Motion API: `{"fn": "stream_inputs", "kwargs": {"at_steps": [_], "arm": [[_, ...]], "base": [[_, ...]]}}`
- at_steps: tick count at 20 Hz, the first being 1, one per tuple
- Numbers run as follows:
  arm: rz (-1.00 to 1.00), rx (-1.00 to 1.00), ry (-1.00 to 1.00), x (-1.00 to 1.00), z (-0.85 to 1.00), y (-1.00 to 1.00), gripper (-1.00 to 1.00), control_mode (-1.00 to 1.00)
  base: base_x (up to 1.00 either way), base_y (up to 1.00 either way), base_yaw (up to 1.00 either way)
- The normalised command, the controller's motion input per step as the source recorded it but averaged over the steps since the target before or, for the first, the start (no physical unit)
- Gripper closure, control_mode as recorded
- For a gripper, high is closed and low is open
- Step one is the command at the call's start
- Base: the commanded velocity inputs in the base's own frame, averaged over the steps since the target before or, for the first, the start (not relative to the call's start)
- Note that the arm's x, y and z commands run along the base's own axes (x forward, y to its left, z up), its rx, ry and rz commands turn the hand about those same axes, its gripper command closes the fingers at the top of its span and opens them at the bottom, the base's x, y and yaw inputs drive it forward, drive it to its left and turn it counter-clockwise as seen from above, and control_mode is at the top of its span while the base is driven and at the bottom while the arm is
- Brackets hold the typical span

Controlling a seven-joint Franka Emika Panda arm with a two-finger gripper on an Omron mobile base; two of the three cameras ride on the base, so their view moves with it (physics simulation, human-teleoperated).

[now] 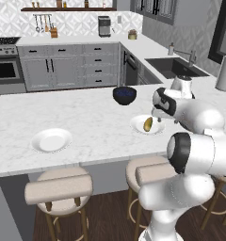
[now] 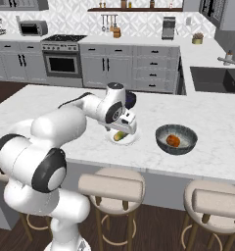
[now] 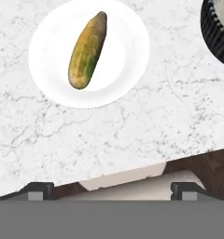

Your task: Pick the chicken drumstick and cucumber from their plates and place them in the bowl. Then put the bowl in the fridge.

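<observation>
The cucumber (image 3: 87,50) lies on its plate (image 3: 128,70), near the bowl (image 2: 176,139). It looks small, light, firm and a bit slippery, so grab its fat middle. The gripper (image 3: 112,190) is open, holding nothing.

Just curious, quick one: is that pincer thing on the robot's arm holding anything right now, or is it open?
Pincer: open and holding nothing; the cucumber lies untouched on its plate.
</observation>
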Motion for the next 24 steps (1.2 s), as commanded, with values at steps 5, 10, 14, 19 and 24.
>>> {"fn": "stream_inputs", "kwargs": {"at_steps": [5,10,14,19,24], "arm": [[0.00,0.04,0.16,0.31,-0.09,0.12,-1.00,-1.00],[0.00,0.00,0.09,0.47,-0.27,0.14,-1.00,-1.00],[0.00,0.03,0.11,0.48,-0.45,0.02,-1.00,-1.00],[0.00,0.04,0.05,0.67,-0.32,0.01,-1.00,-1.00],[0.00,0.00,0.06,0.69,-0.15,0.00,-1.00,-1.00]], "base": [[0.00,0.00,0.00],[0.00,0.00,0.00],[0.00,0.00,0.00],[0.00,0.00,0.00],[0.00,0.00,0.00]]}}
